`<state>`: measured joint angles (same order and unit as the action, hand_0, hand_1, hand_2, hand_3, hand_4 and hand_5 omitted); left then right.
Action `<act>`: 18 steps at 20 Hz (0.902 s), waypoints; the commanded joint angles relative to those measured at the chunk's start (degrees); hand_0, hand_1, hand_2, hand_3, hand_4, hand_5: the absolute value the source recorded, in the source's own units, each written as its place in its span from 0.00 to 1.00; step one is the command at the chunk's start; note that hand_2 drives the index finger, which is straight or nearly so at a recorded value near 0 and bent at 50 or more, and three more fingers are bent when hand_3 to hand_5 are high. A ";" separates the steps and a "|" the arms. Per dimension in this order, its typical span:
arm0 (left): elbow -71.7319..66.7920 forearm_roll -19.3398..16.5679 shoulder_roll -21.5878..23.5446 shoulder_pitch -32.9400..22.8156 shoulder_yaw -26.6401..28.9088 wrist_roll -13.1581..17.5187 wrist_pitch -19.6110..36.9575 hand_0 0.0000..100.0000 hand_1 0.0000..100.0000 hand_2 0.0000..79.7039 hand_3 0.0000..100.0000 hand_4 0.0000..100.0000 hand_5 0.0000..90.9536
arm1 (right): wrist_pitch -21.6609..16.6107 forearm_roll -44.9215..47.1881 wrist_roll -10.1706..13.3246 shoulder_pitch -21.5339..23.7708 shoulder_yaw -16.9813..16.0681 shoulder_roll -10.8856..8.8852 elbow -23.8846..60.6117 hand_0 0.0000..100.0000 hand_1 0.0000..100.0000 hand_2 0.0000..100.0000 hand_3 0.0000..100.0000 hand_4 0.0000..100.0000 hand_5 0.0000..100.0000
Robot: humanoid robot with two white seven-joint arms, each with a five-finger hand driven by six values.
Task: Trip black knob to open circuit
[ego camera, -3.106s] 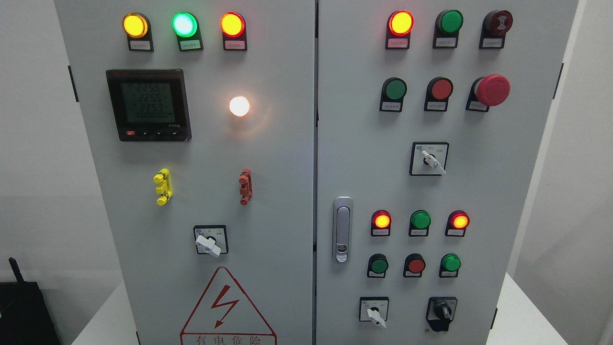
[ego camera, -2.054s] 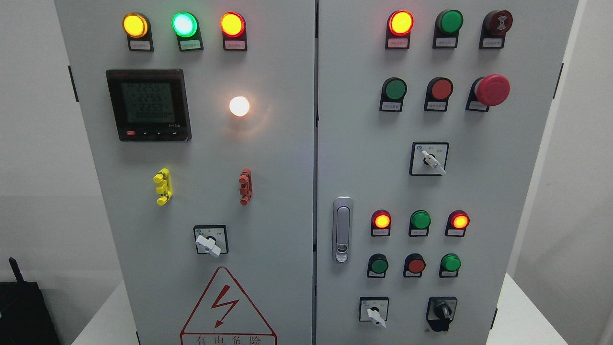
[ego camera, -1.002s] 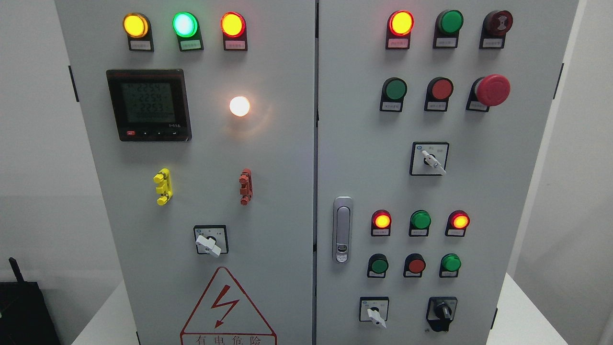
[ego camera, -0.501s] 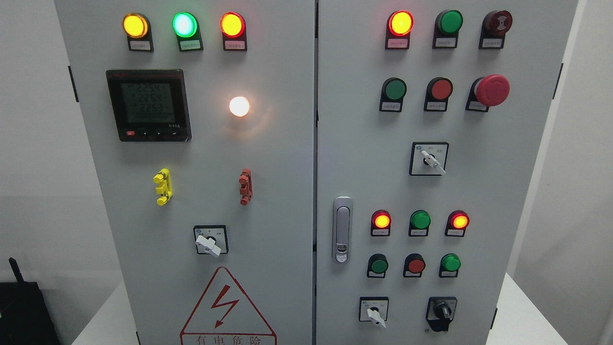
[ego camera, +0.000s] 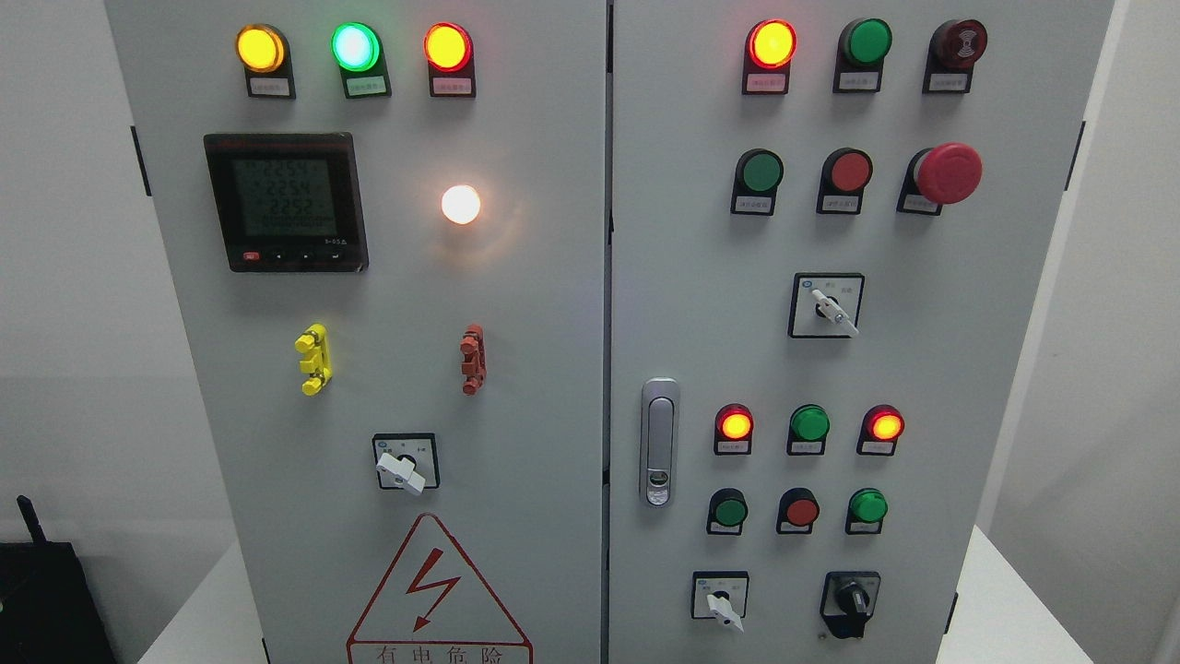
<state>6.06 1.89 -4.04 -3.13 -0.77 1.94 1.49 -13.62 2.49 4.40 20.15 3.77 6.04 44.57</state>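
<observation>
The black knob (ego camera: 851,601) sits at the lower right of the grey cabinet's right door (ego camera: 719,304), on a black base, with its grip standing roughly upright. To its left is a white selector switch (ego camera: 722,601) pointing down and to the right. Neither of my hands nor either arm shows in the head view.
The right door carries a silver latch handle (ego camera: 658,443), a red mushroom stop button (ego camera: 947,172), lit red lamps and green and red push buttons. The left door holds a digital meter (ego camera: 286,201), a lit white lamp, a white selector (ego camera: 402,470) and a warning triangle. A black device (ego camera: 41,599) stands at lower left.
Only the meter's digits flicker; the knob, switches and lamps stay as they were, and no hand has come into view.
</observation>
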 commanded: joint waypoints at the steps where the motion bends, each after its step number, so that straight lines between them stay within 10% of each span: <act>1: 0.01 0.14 -0.09 0.14 0.07 0.00 0.18 0.12 0.39 0.00 0.00 0.00 0.00 | -1.76 0.23 0.61 -0.02 0.19 0.02 1.74 0.00 0.23 0.00 0.86 0.73 0.70; 18: 0.01 0.14 0.00 0.23 0.07 0.00 0.18 0.12 0.39 0.00 0.00 0.00 0.00 | -2.73 0.23 2.80 1.47 0.36 -0.33 15.28 0.02 0.22 0.00 0.94 0.81 0.81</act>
<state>6.06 1.88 -4.04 -3.13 -0.77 1.94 1.49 -15.64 2.50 6.91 21.54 3.97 5.87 58.26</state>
